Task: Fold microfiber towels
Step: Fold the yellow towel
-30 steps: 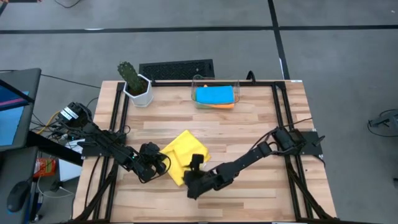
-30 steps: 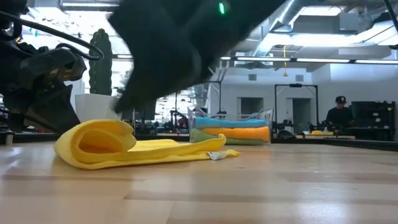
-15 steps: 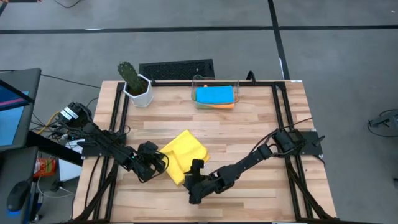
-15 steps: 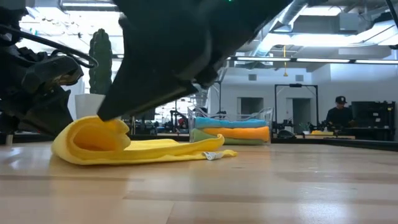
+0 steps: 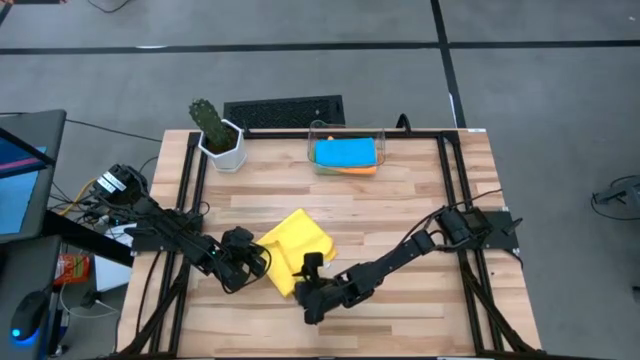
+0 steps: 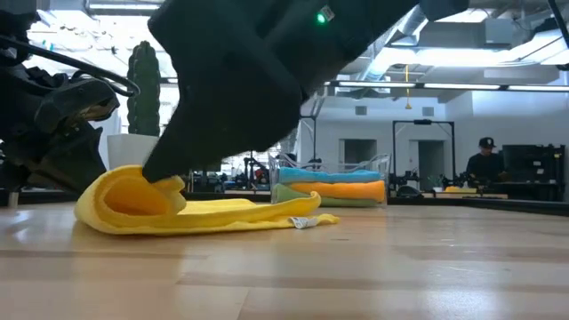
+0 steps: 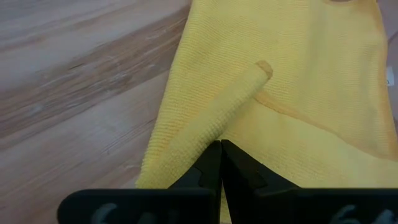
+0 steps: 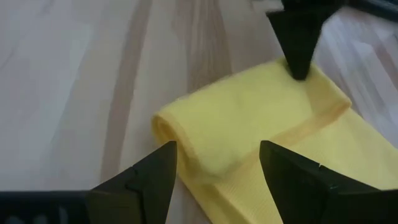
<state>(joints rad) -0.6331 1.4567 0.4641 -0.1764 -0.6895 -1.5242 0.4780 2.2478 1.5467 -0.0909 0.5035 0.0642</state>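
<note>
Your left gripper (image 7: 220,163) is pinched shut on a fold of the yellow towel (image 5: 295,248), at the towel's edge farthest from the clear bin (image 5: 320,135). Your right gripper (image 8: 214,168) hangs part open and empty just off the towel's rolled corner. Hold the left pinch low while the right drops over that roll, so the layers don't slide. The bin holds the folded blue towel (image 5: 345,151) stacked on orange (image 6: 342,190) and green (image 6: 293,192).

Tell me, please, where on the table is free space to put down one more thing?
Bare wood lies between the yellow towel and the clear bin, and right of the bin up to the table frame. The front middle is crowded: left gripper and right gripper work at the towel.
</note>
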